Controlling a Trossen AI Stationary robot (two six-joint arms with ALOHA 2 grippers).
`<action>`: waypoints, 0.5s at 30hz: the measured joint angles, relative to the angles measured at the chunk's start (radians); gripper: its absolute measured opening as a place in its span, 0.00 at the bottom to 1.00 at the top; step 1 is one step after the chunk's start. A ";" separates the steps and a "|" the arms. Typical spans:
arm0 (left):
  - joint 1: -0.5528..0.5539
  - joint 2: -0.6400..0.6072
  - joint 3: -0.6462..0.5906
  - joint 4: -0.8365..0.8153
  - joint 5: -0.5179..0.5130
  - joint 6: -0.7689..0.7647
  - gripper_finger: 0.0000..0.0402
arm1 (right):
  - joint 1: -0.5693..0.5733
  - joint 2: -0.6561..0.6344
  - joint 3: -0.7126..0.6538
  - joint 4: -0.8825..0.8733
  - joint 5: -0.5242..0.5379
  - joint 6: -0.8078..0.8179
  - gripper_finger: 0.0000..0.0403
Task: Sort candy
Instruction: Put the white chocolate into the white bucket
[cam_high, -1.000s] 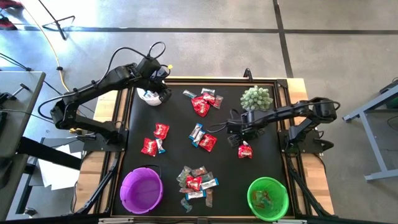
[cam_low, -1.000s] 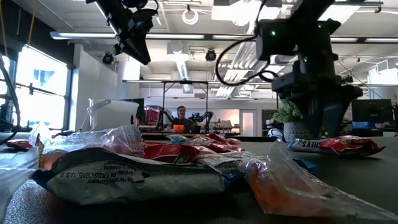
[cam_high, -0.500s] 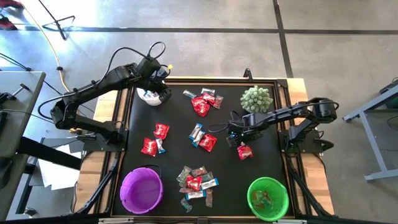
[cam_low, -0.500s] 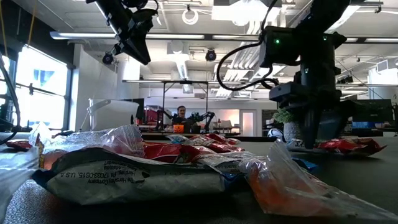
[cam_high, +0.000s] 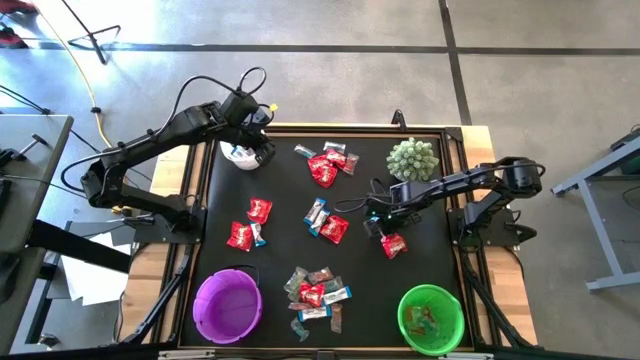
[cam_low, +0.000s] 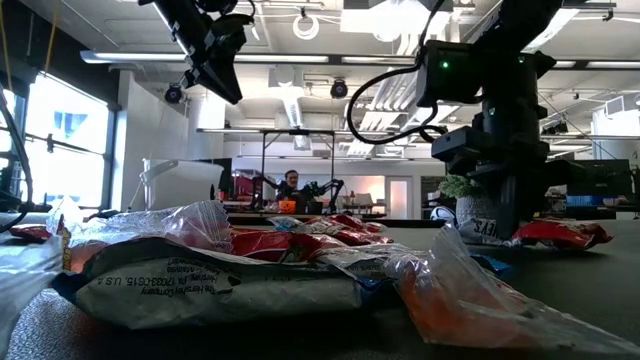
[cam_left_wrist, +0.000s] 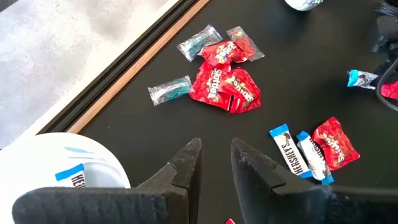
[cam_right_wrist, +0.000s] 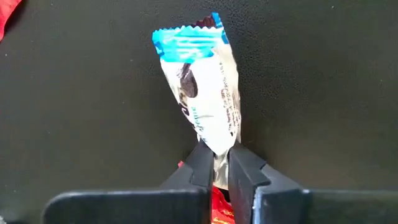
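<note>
Here the right gripper (cam_high: 378, 222) is sitting low over the black worktop (cam_high: 280, 190), toward three o'clock from its centre, with its jaws pressed together on the end of a blue-and-white mini bar (cam_right_wrist: 202, 93). In the right wrist view the bar is sticking out from between the two dark fingers (cam_right_wrist: 244, 171), its blue crimped end pointing away from them, while a bit of red wrapper is peeking out beneath the jaws. A red packet (cam_high: 393, 244) is lying just beside this gripper, at about five o'clock from it.

The left gripper (cam_left_wrist: 216, 155) is hanging over the eleven o'clock corner of the worktop, above a white bowl (cam_high: 240, 154) that is holding a blue-and-white bar; its jaws are standing slightly apart and gripping nothing.

The rest of the candy is lying in loose groups: a red-and-green cluster (cam_high: 327, 163) toward twelve o'clock, two red packets (cam_high: 250, 224) toward nine o'clock, a red packet with mini bars (cam_high: 326, 222) near the centre, and a mixed heap (cam_high: 315, 294) at six o'clock. A purple bowl (cam_high: 227, 306) is standing at seven o'clock and a green bowl (cam_high: 431, 319) at five o'clock, the green one holding a few sweets. A spiky pale green plant (cam_high: 412, 157) is sitting at one o'clock, near the right arm.
</note>
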 joint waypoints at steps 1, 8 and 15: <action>0.000 0.000 0.000 0.000 0.000 0.000 0.17 | 0.000 0.000 0.000 0.001 -0.001 0.009 0.05; 0.000 0.000 0.000 0.000 0.000 0.000 0.17 | 0.000 -0.010 0.024 0.017 0.004 0.011 0.01; 0.000 0.000 0.000 0.028 0.001 0.001 0.17 | 0.000 -0.018 0.186 -0.024 0.105 -0.072 0.01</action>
